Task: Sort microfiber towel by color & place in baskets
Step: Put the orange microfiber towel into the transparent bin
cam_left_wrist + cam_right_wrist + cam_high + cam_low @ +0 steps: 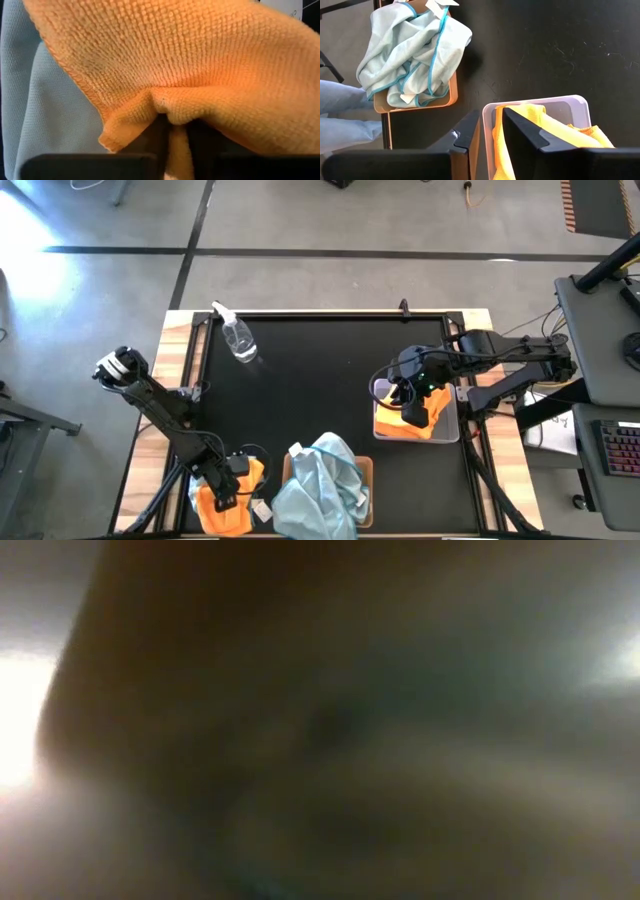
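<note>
At table's near-left corner: left gripper [228, 490] pinching orange towel [200, 75]; shallow fold may slip free. Right gripper [492, 131] parted over grey basket [572, 102].

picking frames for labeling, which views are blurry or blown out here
Low view: one dark smear with glare at both edges, nothing readable. Left wrist view: orange towel fills the frame, weave sharp. High view: sun patch at the top left corner. Right wrist view: clear, blue towels well lit.

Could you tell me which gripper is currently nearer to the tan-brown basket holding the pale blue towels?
Left. The left gripper pinches an orange towel right beside the tan-brown basket. The right gripper hangs over the grey basket, farther off across the table.
</note>
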